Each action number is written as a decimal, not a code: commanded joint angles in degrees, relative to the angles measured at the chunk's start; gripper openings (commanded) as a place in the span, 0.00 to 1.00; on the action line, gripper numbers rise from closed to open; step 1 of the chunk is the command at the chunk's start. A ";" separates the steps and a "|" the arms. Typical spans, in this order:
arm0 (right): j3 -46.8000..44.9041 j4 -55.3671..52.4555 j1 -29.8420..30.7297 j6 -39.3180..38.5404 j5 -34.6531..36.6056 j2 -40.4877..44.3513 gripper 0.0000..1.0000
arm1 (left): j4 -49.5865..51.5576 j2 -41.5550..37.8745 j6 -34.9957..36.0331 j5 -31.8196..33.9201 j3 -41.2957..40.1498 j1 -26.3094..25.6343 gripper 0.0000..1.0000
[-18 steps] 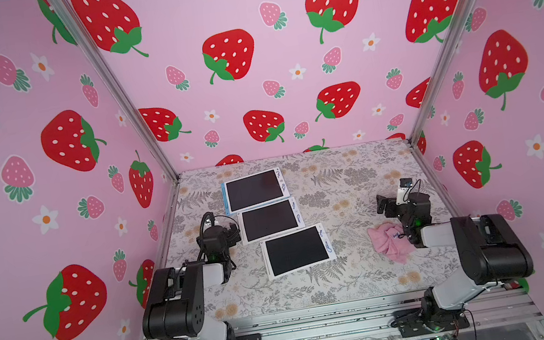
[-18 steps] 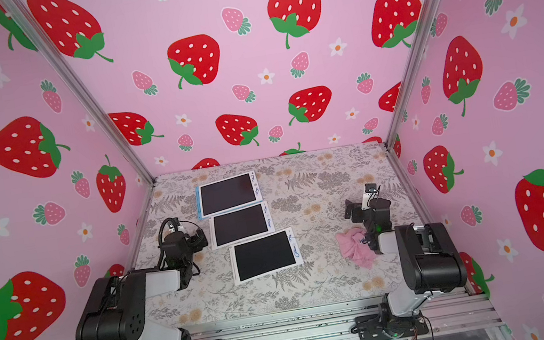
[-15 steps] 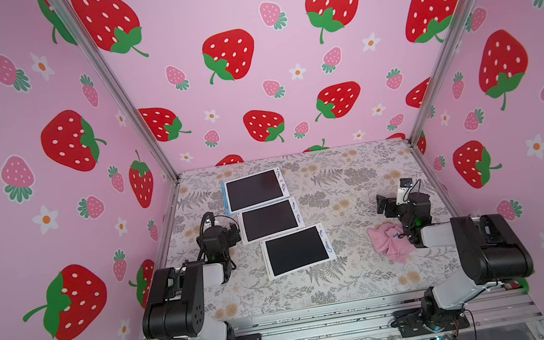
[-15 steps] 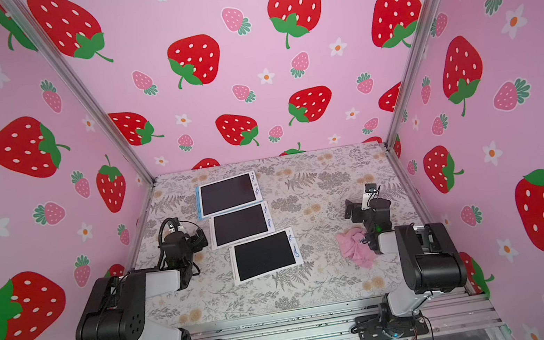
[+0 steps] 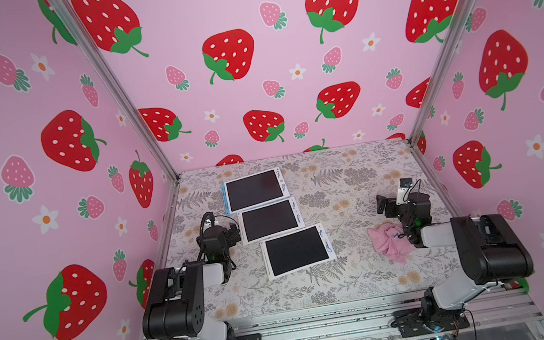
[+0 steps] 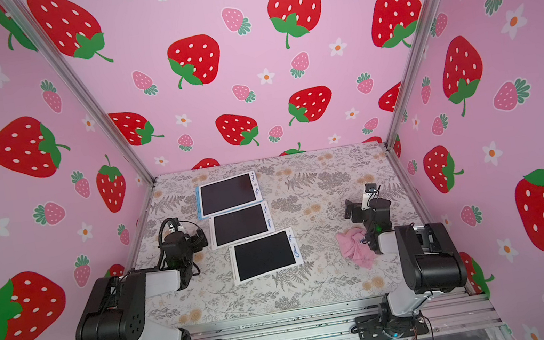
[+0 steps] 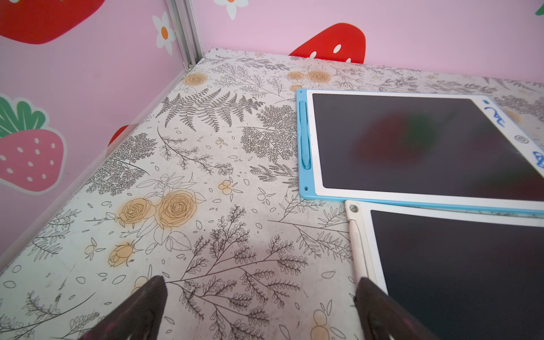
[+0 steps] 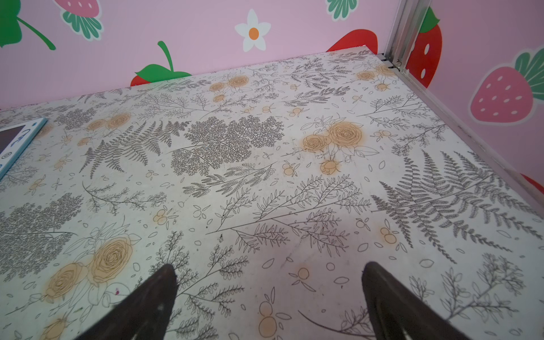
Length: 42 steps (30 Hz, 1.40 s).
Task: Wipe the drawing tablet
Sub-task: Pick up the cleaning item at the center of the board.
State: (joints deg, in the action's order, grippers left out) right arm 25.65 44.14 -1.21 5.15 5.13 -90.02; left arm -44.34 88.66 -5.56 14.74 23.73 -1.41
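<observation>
Gaping empty, the right hand (image 8: 269,268) is facing away from the crumpled pink cloth (image 5: 388,239) lying just behind it, much nearer this arm than the left.

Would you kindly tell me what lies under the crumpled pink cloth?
Only the floral-patterned tabletop shows around the crumpled pink cloth; whatever lies beneath is covered.

Top views: high at the front, looking down on the whole floral-printed tabletop (image 5: 337,175).
Left wrist: low, close, facing its far left corner.
Right wrist: low, close, facing its far right corner.
Shared by all: blue-framed, dark-screened tablet (image 7: 421,147).
</observation>
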 commanded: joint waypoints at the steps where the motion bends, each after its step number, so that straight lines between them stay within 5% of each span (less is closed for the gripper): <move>1: 5.30 -11.27 1.10 0.91 3.99 6.87 0.99 | -1.38 -0.97 1.31 0.22 1.49 -0.36 0.99; 5: 21.24 -39.45 1.47 9.82 7.10 17.49 0.99 | 23.40 -9.04 0.71 13.45 13.06 -5.66 0.99; 7: 26.48 -52.05 1.35 27.45 11.08 19.36 0.99 | 30.95 -10.37 -6.98 16.60 19.85 -6.78 0.99; 8: 28.60 -60.52 1.05 37.20 11.27 19.74 0.99 | 40.67 -10.63 -16.51 17.06 25.07 -6.65 1.00; 9: 29.82 -69.38 0.10 46.26 8.66 19.87 0.99 | 56.17 -10.51 -27.68 14.82 31.99 -5.74 0.99; 11: 30.04 -73.00 -1.54 42.81 -3.50 20.35 0.95 | 70.14 -8.72 -40.39 11.88 39.65 -4.13 1.00; 13: 34.06 -89.38 1.60 45.75 1.10 20.49 0.75 | 67.64 -6.54 -40.44 -5.02 40.74 -1.41 0.99; 15: 33.13 -97.14 5.25 47.41 5.40 22.99 0.67 | 67.52 -5.27 -40.40 -12.57 41.43 -3.29 0.95; 20: 23.76 -103.19 6.48 46.28 1.12 29.20 0.62 | 73.20 -7.14 -38.77 -18.28 38.40 -14.35 0.89; 27: 17.21 -89.45 6.33 37.61 -5.37 27.18 0.65 | 78.03 -10.28 -36.67 -21.33 32.44 -24.52 0.87; 34: 16.93 -80.79 6.92 33.04 -5.65 18.55 0.69 | 79.54 -11.91 -33.75 -22.26 30.53 -25.92 0.86; 42: 22.66 -86.13 8.30 33.62 -0.59 5.41 0.66 | 82.52 -9.62 -34.58 -24.67 29.20 -24.33 0.83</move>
State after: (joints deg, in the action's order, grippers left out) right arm 46.68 -40.18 6.02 39.40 2.52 -82.83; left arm 35.14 78.22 -40.16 -8.54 53.58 -26.59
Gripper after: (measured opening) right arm 0.669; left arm 0.834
